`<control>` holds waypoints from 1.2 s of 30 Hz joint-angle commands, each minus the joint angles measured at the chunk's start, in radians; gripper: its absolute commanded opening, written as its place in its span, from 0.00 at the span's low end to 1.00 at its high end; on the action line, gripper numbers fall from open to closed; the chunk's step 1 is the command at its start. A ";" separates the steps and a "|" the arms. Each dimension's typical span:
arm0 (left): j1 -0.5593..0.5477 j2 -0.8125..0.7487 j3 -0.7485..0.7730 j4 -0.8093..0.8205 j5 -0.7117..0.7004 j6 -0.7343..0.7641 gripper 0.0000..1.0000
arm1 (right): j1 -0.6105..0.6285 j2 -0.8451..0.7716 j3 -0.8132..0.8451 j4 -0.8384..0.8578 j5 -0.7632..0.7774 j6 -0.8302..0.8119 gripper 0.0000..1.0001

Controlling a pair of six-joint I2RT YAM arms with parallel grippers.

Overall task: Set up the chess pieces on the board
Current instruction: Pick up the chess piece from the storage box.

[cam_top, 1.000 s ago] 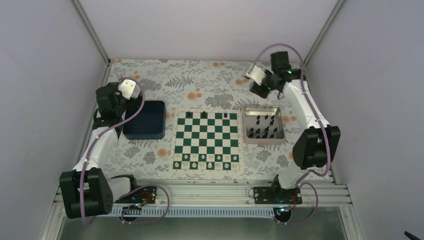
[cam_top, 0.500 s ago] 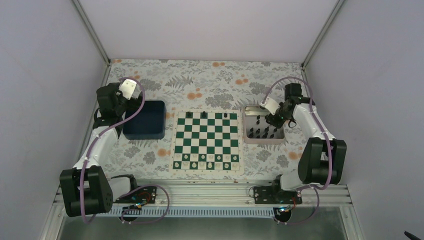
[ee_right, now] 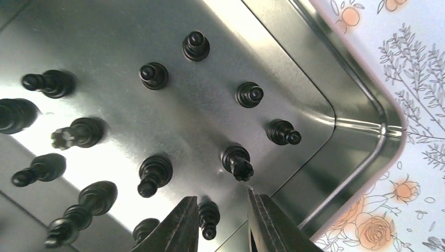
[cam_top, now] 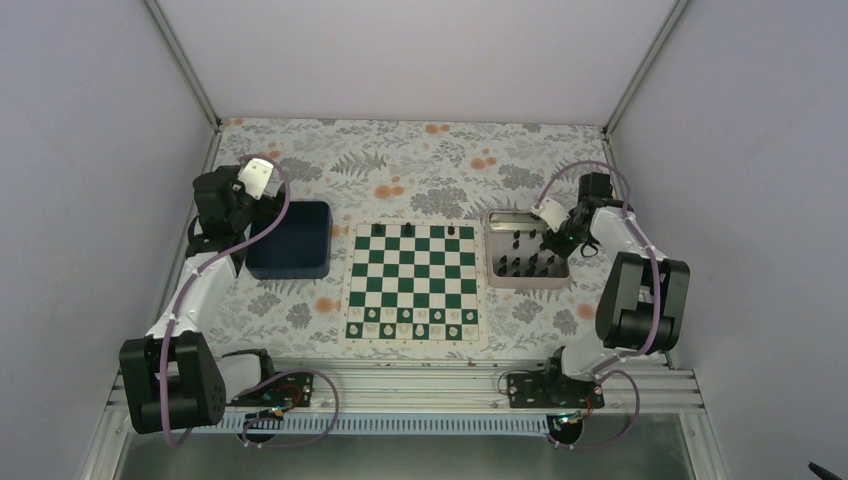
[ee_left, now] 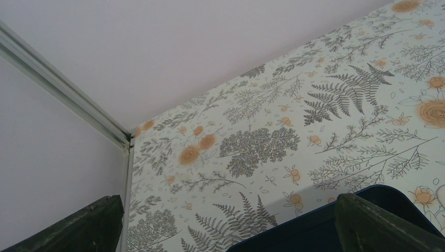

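Right end effector (ee_right: 221, 195), apart astride a black piece (ee_right: 209, 215) in the tray (ee_right: 336, 131), may knock the rook (ee_right: 237, 163) at one o'clock while closing.

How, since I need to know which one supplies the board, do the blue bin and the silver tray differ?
The blue bin sits left of the board; the silver tray sits right of it. The bin is dark with taller walls; the tray is shiny and shallow. The tray holds black chess pieces; none show in the bin. Both are squarish and rest on the floral table.
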State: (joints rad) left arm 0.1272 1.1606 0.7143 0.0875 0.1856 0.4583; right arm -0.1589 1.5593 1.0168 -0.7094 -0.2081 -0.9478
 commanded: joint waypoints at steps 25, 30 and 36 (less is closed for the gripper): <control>0.003 0.014 0.008 0.014 0.008 -0.008 1.00 | -0.021 0.157 0.096 0.021 -0.004 0.001 0.28; 0.004 0.019 0.008 0.016 0.008 -0.006 1.00 | -0.022 0.184 0.097 0.026 -0.003 0.004 0.28; 0.003 0.019 0.007 0.016 0.006 -0.004 1.00 | -0.022 0.207 0.100 0.025 -0.005 0.006 0.28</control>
State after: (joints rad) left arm 0.1272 1.1732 0.7143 0.0883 0.1852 0.4568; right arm -0.1673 1.7447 1.0935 -0.6777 -0.2008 -0.9459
